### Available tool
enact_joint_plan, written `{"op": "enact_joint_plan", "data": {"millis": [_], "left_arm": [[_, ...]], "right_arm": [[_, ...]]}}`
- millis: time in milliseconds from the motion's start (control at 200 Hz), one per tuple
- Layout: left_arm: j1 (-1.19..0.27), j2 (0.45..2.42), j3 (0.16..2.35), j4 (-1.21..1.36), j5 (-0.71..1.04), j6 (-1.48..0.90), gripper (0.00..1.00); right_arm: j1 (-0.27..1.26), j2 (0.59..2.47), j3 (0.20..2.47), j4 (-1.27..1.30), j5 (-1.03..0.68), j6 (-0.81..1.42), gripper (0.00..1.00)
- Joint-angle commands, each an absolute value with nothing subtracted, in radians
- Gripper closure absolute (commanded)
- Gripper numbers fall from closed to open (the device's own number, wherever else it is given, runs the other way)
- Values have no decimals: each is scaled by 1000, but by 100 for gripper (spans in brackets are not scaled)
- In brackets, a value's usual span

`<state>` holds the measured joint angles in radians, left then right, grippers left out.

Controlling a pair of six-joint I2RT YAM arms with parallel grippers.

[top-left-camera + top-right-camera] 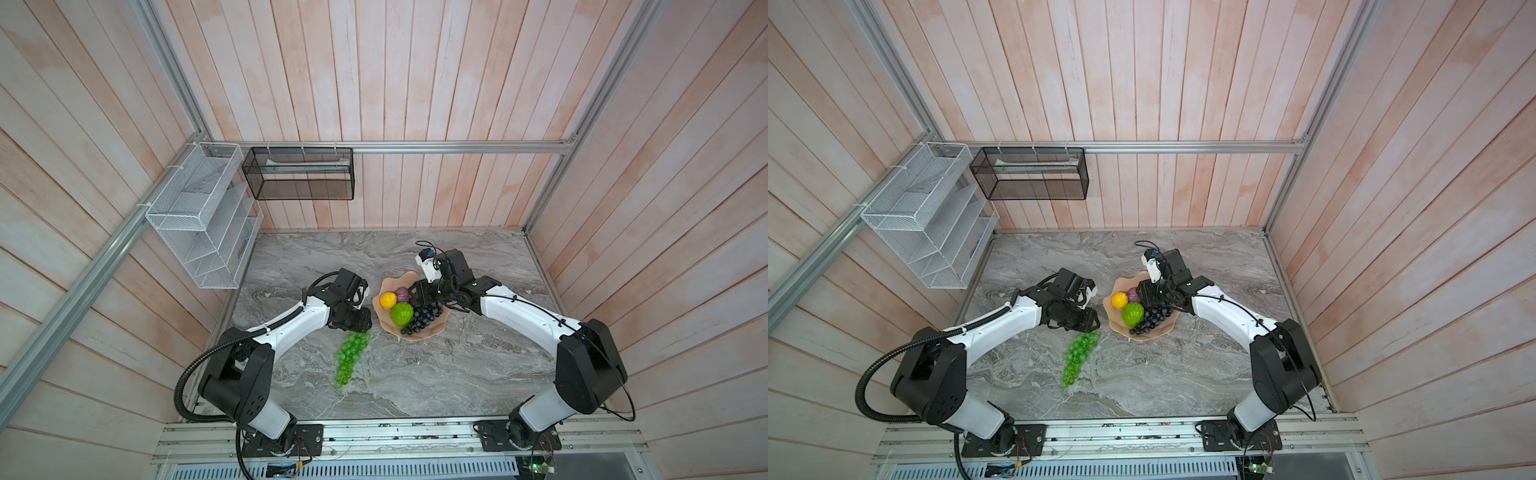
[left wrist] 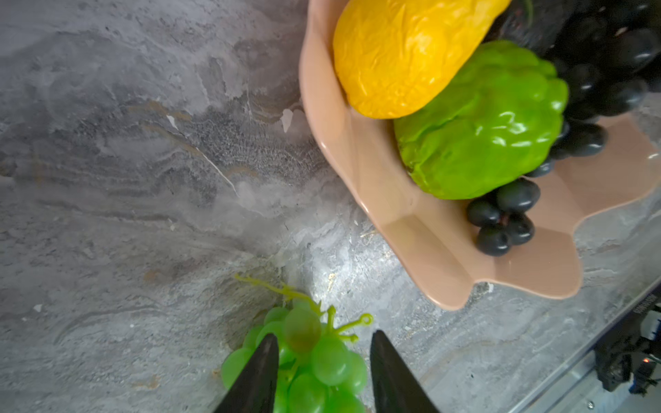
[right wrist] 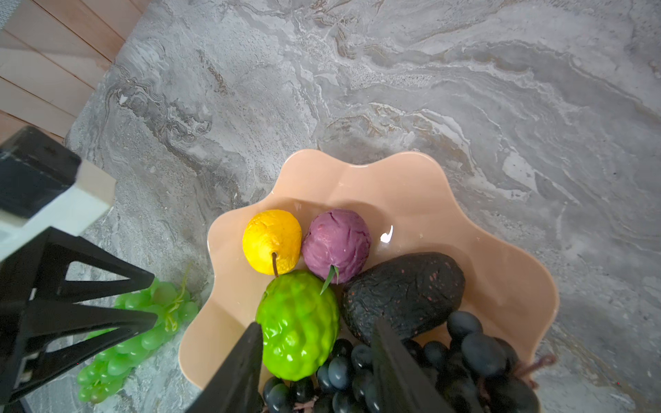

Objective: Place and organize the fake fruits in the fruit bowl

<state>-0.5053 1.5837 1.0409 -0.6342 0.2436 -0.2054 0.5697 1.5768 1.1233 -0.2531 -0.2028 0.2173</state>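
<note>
L fingers (image 2: 263, 368) apart, straddling the stem end of the green grapes (image 2: 322, 361), not clamped. The bunch lies on the table (image 2: 143, 178) just beside the bowl (image 2: 357, 171) and is the only fruit outside it. R fingers (image 3: 250, 354) also apart and empty, over the lime fruit (image 3: 297, 321) and dark grapes (image 3: 472, 343) in the bowl.

Risks: a pinch on one grape or the thin stem, so the bunch slips on lift. The long tail may snag the wavy rim or nudge the lemon (image 3: 272, 239). R arm crowds the drop spot.

R wrist view shows the avocado (image 3: 404, 289) and purple fruit (image 3: 336, 243) in full. In both top views R arm covers the avocado.
</note>
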Motion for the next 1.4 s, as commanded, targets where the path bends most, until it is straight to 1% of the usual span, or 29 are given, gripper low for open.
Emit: {"op": "enact_joint_plan", "data": {"millis": [0,125,175,260,355,475,560,595,1080,1190,1200,1215,1245,1265,1330,1395], "left_arm": [[-512,1608,1070,-618,199,-174,55],[-514,1639,1073,-623,184,-170,56],[-514,1644,1069,-621,177,-170,59],[-514,1649,1063,-614,176,-173,69],[-514,1655,1056,-602,181,-180,76],[-514,1648,1049,-598,181,-189,90],[-514,1633,1045,-604,188,-189,96],[-514,1624,1040,-605,193,-190,100],[-492,1407,998,-648,295,-253,100],[-492,1407,992,-659,266,-254,100],[-492,1409,993,-657,259,-253,98],[-492,1414,994,-657,252,-253,93],[-492,1426,995,-656,241,-249,80],[-492,1436,997,-654,236,-246,74],[-492,1466,993,-643,226,-229,64],[-491,1491,987,-632,215,-213,63]], "right_arm": [[577,1543,1102,-239,-182,222,50],[575,1542,1100,-242,-176,219,50],[575,1544,1101,-242,-176,218,50],[575,1549,1106,-243,-176,216,50],[575,1556,1114,-244,-181,213,50],[575,1559,1123,-249,-181,209,50],[575,1557,1123,-248,-180,208,50],[575,1557,1123,-246,-178,208,50],[577,1535,1095,-226,-182,225,50],[576,1536,1096,-214,-188,229,50],[576,1536,1096,-213,-188,230,50],[576,1536,1095,-211,-191,230,50],[576,1538,1096,-211,-194,230,50],[577,1540,1098,-211,-195,230,50],[579,1543,1103,-216,-198,229,50],[579,1538,1098,-216,-198,230,50]]}}
